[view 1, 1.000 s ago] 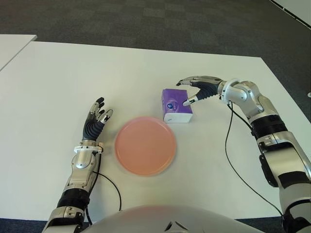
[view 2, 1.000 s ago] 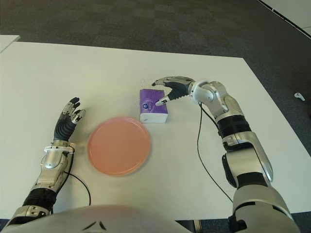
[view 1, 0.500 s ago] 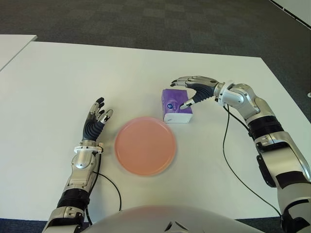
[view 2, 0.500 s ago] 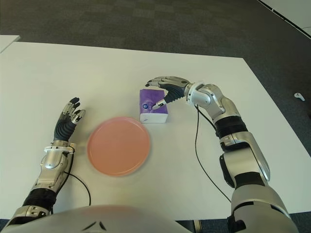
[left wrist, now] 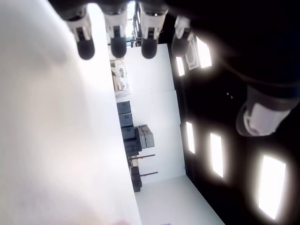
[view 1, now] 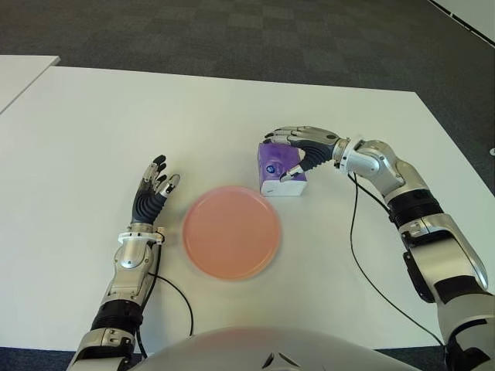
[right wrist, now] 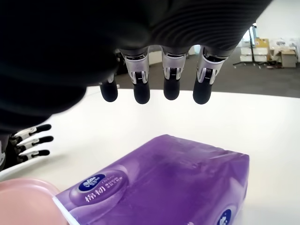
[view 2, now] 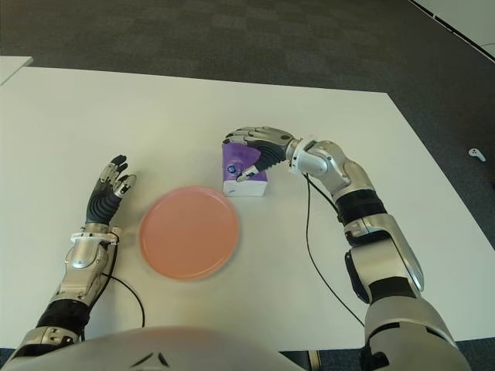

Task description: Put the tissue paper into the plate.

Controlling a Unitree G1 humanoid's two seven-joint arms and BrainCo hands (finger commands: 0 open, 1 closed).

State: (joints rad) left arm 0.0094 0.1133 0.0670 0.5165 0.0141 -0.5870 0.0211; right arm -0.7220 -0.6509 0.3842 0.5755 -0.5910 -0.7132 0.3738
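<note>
A purple tissue pack (view 1: 270,169) lies on the white table (view 1: 232,116), just beyond the right rim of the empty pink plate (view 1: 230,231). My right hand (view 1: 280,157) arches over the pack, with its fingers (view 1: 288,136) reaching past the far edge and the thumb by the near right side. In the right wrist view the fingertips (right wrist: 171,89) hover apart from the tissue pack (right wrist: 164,178), open and not gripping. My left hand (view 1: 155,185) shows left of the plate, fingers straight and holding nothing.
A black cable (view 1: 357,239) trails from my right forearm across the table toward the near edge. Dark carpet (view 1: 232,31) lies beyond the far edge. A corner of a second white table (view 1: 19,73) shows at far left.
My right hand has slid left over the tissue pack, fingers now covering its far edge and thumb lowered to its side. The pack, plate and left hand have not moved.
</note>
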